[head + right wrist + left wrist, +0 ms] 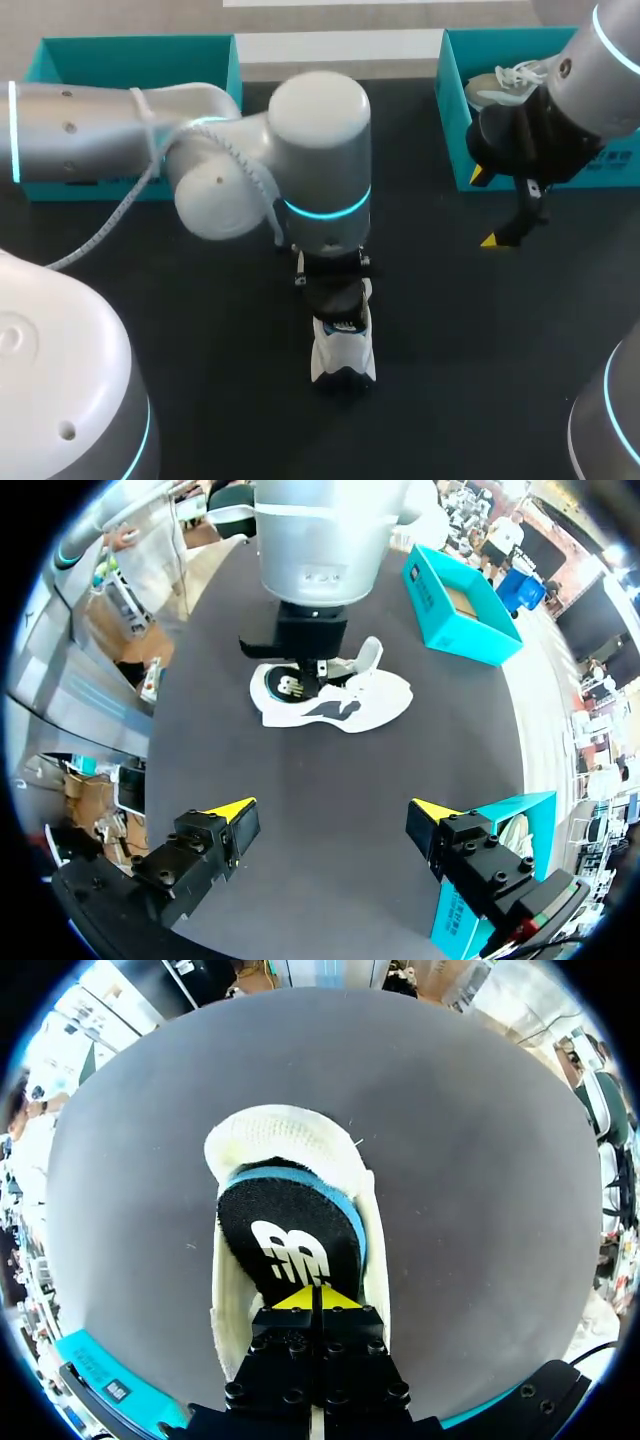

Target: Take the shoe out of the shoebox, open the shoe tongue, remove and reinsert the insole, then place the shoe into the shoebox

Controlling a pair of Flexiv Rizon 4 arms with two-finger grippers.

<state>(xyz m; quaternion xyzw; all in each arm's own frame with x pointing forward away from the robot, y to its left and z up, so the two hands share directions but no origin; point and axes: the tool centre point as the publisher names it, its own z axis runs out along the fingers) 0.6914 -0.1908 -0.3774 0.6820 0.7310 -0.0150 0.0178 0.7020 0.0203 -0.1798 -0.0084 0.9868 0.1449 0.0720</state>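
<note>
At left tool [315, 1298] tips, black insole [285, 1240]

Lab — robot arms [320, 150] (black table [450, 330])

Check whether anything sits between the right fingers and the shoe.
No object lies on the table between the right gripper and the shoe. The left gripper, though, stands over the shoe's opening, shut against the insole.

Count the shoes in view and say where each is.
2. The white shoe lies on the table under the left gripper, which presses on its insole. The second shoe sits in the right shoebox. The left shoebox is partly hidden.
</note>
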